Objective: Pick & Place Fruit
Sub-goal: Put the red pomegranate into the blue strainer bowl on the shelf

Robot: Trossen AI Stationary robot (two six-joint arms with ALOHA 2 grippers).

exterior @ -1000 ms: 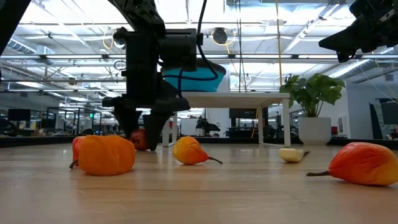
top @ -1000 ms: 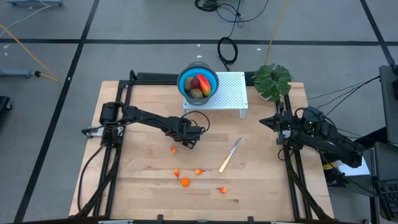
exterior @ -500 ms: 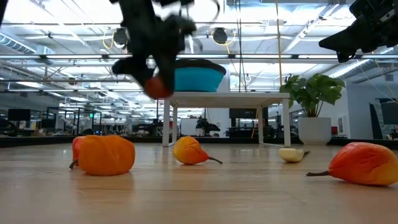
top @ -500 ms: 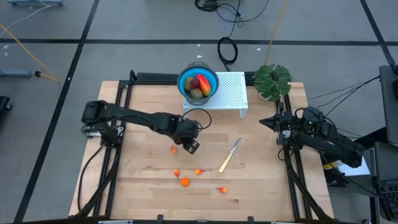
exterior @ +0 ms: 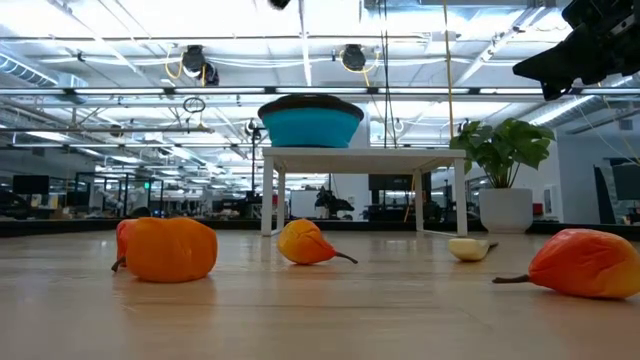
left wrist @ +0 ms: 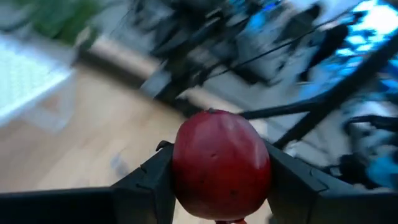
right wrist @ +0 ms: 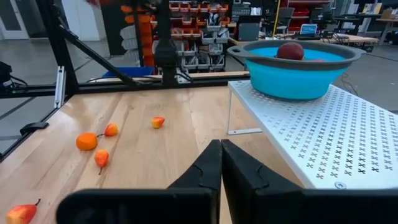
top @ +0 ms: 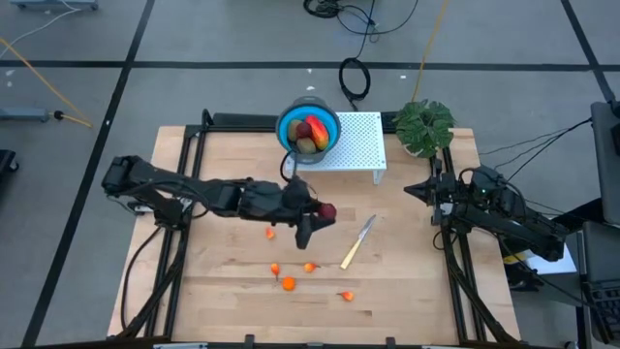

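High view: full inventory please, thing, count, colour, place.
bowl: 1, blue, on the rack, fruit inside
rack: 1, white perforated, far middle of table
dark red fruit: 1, held above table centre
small orange fruits: 5, loose on near half of table
knife: 1, yellow handle, right of centre
plant: 1, green, far right corner
table: 1, light wood
left gripper: part open, holding the dark red fruit
right gripper: shut, right edge

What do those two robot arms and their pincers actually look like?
Both are slim, jointed and black. The left arm ends in a left gripper with two flat, angular dark fingers. The right gripper has matching black wedge-shaped fingers, and thin black cables trail off behind the right arm.
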